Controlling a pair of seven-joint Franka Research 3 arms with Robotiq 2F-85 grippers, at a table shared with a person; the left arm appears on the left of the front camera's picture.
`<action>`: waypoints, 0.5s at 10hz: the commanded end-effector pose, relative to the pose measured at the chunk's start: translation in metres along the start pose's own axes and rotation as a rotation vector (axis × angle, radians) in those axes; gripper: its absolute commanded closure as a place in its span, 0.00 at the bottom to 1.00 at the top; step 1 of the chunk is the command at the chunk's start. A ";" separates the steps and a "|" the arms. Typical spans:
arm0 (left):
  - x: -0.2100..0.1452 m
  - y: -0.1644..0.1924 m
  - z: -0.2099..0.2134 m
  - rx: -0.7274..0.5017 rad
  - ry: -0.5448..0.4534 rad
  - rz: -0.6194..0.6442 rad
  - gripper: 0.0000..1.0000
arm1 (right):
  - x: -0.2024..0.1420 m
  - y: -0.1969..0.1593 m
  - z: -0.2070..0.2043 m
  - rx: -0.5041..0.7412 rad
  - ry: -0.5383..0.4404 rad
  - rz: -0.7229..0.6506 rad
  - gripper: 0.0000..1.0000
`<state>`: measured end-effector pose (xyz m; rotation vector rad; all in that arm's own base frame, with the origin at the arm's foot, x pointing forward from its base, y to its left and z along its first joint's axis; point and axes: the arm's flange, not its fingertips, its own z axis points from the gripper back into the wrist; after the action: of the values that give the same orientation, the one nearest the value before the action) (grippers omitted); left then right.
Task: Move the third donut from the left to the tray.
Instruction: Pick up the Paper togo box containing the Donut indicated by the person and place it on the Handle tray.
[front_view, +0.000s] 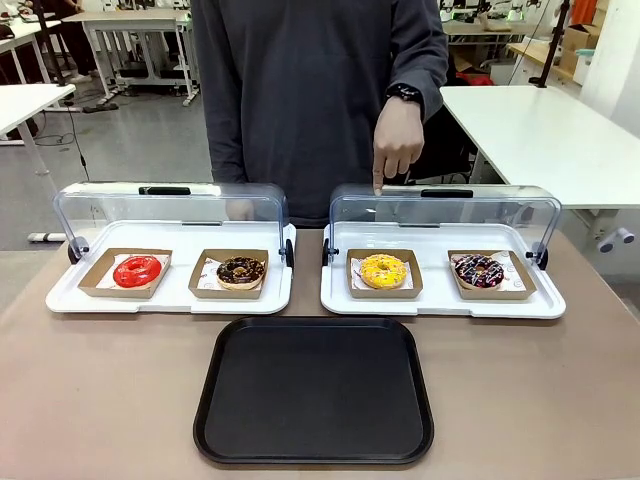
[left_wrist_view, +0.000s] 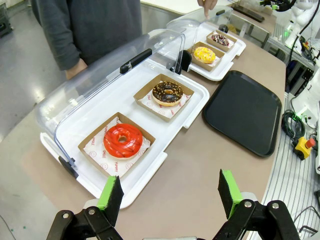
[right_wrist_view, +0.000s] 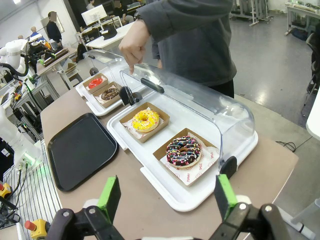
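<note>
**Yellow donut being kept in its display tray while both grippers are being held open**

The yellow-iced ring donut (front_view: 383, 270) (left_wrist_view: 204, 54) (right_wrist_view: 145, 119), dotted with small coloured sprinkles, is being carried in a shallow brown cardboard holder (front_view: 355, 290). The holder is lying in the left half of the right-hand white display tray (front_view: 440, 306). Beside it in that tray, a dark chocolate donut with coloured sprinkles (front_view: 479, 270) is being held in its own holder. The clear domed lid (front_view: 445, 210) of this tray is being kept swung back at the far side.

The black tray (front_view: 315, 400) (left_wrist_view: 245, 110) (right_wrist_view: 80, 150) is lying bare on the brown table (front_view: 100, 400), nearer the robot than the two display trays and centred between them. It is well apart from the yellow donut.

In the left-hand white display tray (front_view: 170, 298), a red-iced donut (front_view: 137, 271) and a chocolate-iced donut (front_view: 241, 270) are being displayed in cardboard holders.

The person's hand (front_view: 397, 140) (right_wrist_view: 132, 47) is being pointed downward, one finger extended at the top left corner of the right lid; whether it is touching cannot be told.

The left gripper (left_wrist_view: 170, 192) is being held spread wide above the near table edge, with nothing between its green pads. The right gripper (right_wrist_view: 167, 196) is likewise being held spread and unloaded near the right tray's outer end.
</note>
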<state>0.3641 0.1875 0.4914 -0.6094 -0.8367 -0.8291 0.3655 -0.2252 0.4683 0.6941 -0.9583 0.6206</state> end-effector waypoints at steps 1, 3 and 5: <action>0.002 -0.001 0.001 -0.006 -0.002 0.005 0.00 | 0.003 -0.003 -0.001 -0.001 -0.027 0.015 0.00; 0.002 -0.001 0.001 -0.006 -0.002 0.005 0.00 | 0.003 -0.003 -0.001 -0.001 -0.027 0.015 0.00; 0.002 -0.001 0.001 -0.006 -0.002 0.005 0.00 | 0.003 -0.003 -0.001 -0.001 -0.027 0.015 0.00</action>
<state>0.3641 0.1875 0.4914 -0.6094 -0.8367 -0.8291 0.3655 -0.2252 0.4683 0.6941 -0.9583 0.6207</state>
